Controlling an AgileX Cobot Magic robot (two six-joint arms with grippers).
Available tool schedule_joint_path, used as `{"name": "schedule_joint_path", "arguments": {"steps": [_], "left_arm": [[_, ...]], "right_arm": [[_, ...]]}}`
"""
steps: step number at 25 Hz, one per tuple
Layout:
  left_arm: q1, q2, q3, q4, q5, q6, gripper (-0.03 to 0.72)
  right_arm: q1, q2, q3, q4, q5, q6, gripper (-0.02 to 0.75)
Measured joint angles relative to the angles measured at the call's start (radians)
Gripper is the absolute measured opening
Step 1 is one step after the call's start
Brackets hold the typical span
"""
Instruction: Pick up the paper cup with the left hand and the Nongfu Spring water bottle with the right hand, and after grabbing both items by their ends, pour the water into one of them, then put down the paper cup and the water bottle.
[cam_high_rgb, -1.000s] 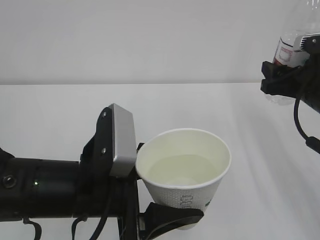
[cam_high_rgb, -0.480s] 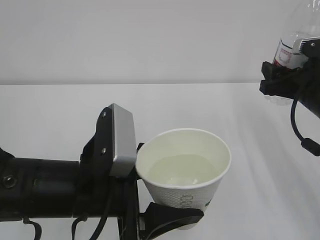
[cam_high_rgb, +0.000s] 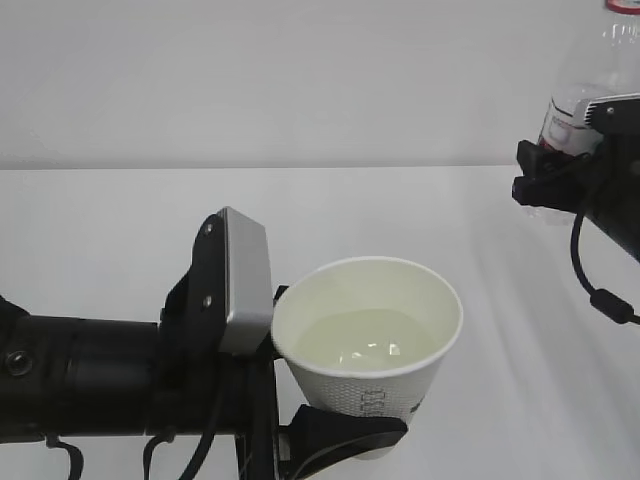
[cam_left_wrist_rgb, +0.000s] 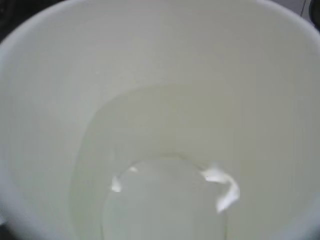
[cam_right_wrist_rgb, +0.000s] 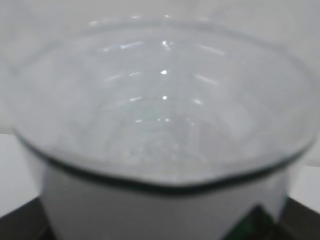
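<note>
Your left hand (cam_high_rgb: 330, 440) has its jaws clamped low on the paper cup (cam_high_rgb: 368, 345), which holds water (cam_high_rgb: 365, 340). Up and right of the cup, your right hand (cam_high_rgb: 560, 185) clamps the Nongfu Spring water bottle (cam_high_rgb: 590, 90). Lowering the cup tilted could spill it on the worktop (cam_high_rgb: 120, 220).

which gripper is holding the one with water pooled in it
The left gripper, holding the paper cup with water in it; the right gripper holds the bottle.
</note>
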Motion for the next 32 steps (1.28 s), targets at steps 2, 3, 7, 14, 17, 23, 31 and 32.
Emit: {"name": "schedule_joint_path", "arguments": {"steps": [2,3,7,14,17,23,31,32], "left_arm": [[0.000,0.000,0.000,0.000,0.000,0.000,0.510],[0.000,0.000,0.000,0.000,0.000,0.000,0.510],[0.000,0.000,0.000,0.000,0.000,0.000,0.510],[0.000,0.000,0.000,0.000,0.000,0.000,0.510],[0.000,0.000,0.000,0.000,0.000,0.000,0.510],[0.000,0.000,0.000,0.000,0.000,0.000,0.510],[0.000,0.000,0.000,0.000,0.000,0.000,0.510],[0.000,0.000,0.000,0.000,0.000,0.000,0.510]], "right_arm": [[0.000,0.015,0.000,0.000,-0.004,0.000,0.524],[0.000,0.023,0.000,0.000,-0.007,0.000,0.524],[0.000,0.049,0.000,0.000,-0.029,0.000,0.524],[0.000,0.083,0.000,0.000,-0.059,0.000,0.524],[0.000,0.107,0.000,0.000,-0.081,0.000,0.524],[0.000,0.141,0.000,0.000,-0.107,0.000,0.524],[0.000,0.144,0.000,0.000,-0.138,0.000,0.524],[0.000,0.144,0.000,0.000,-0.138,0.000,0.524]]}}
